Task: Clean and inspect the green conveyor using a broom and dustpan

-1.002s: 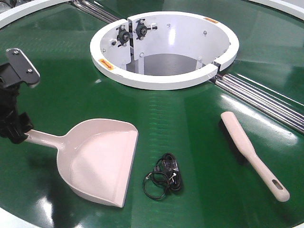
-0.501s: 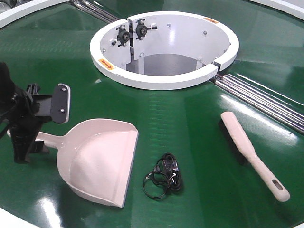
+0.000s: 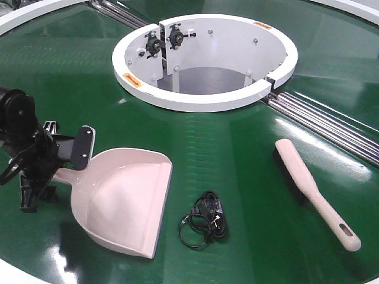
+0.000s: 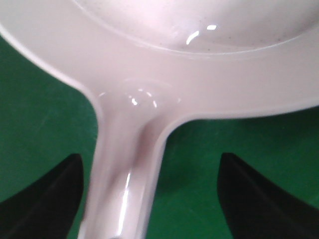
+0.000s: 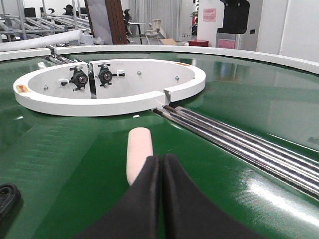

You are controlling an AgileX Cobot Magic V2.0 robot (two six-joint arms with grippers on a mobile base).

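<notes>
Between the spread left jaws, dustpan [image 4: 199,74] handle sits off-centre, nearer 1 finger [image 4: 45,199]; closing may twist or skid it. Right jaws pressed together, broom [image 5: 138,149] just ahead.

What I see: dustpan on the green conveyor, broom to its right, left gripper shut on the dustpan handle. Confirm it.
The left gripper is not shut: the left wrist view shows its fingers open, wide apart, one on either side of the handle. The dustpan does lie on the green conveyor with the broom to its right.
</notes>
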